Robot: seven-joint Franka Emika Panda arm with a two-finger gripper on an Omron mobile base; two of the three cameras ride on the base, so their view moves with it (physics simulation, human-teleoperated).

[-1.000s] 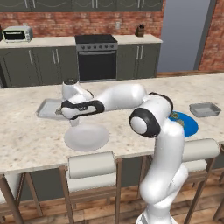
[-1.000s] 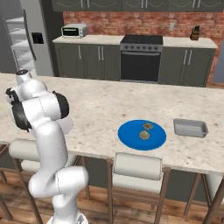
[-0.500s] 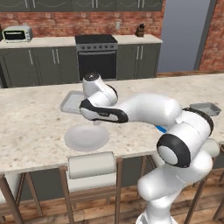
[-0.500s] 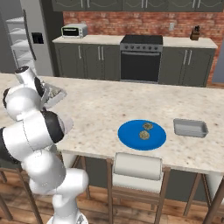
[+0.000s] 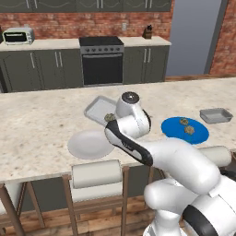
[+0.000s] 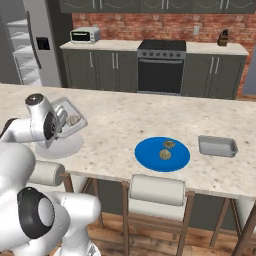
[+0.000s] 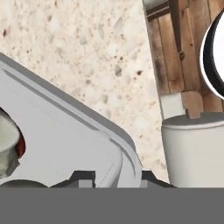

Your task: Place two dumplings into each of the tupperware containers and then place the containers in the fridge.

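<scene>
One tupperware container (image 5: 97, 110) is raised off the counter (image 5: 41, 120) and tilted, with a dumpling (image 5: 109, 118) lying in it near the robot's wrist; in the right base view the same container (image 6: 65, 119) shows a dumpling (image 6: 73, 120) inside. In the hand view the container's rim (image 7: 87, 131) runs between the two dark finger tips, so the jaws of the gripper (image 7: 116, 177) stand clearly apart, pinching the container's edge; a rounded greenish lump with a red patch sits at the left of that view, too cropped to identify with certainty. Just below the held container a round white plate (image 5: 91, 144) rests on the counter. Further right a blue plate (image 5: 184, 129) carries two dumplings (image 5: 186, 126), close together but apart. The second tupperware container (image 5: 215, 115) lies flat on the counter beyond the blue plate, near the counter's right end. The fridge (image 6: 30, 45) stands at the far left of the right base view, with white shelves visible. A black oven (image 5: 102, 61) is set in the rear cabinets, and a toaster oven (image 5: 17, 35) sits on the back counter.
</scene>
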